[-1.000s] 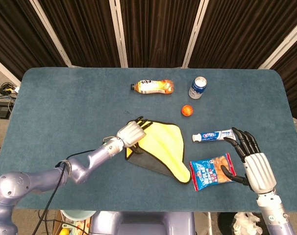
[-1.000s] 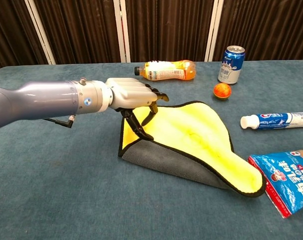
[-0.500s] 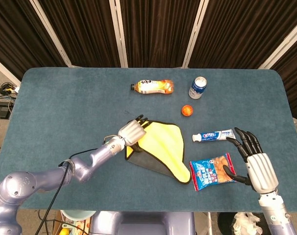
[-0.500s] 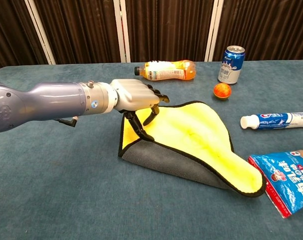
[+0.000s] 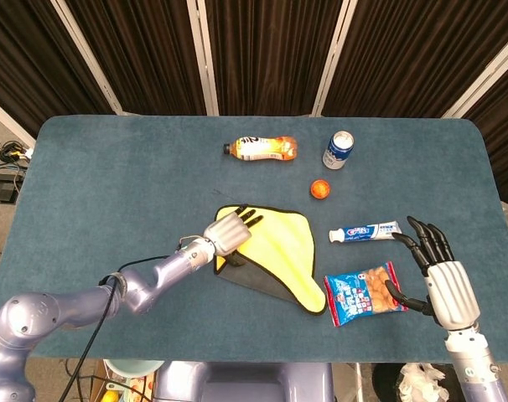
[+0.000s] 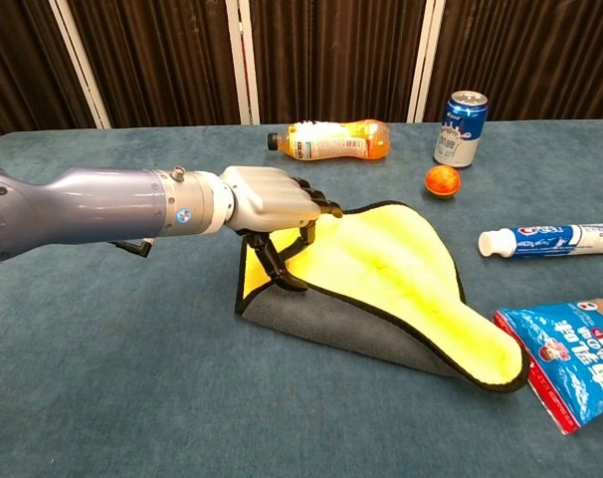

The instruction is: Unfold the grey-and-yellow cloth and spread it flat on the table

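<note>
Cloth (image 5: 275,251) folded; snack bag (image 5: 362,293) just beside; toothpaste (image 5: 365,231) near.

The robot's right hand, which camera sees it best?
The head view. There the right hand shows whole, fingers spread, holding nothing, beside the snack bag and below the toothpaste. The chest view misses it almost completely; only a small blurry bit at the right edge might be it.

Bare desk (image 5: 111,184) lies at nine o'clock of the cloth (image 5: 279,251) (toothpaste (image 5: 365,231) and snack bag (image 5: 363,295) crowd three o'clock).
</note>
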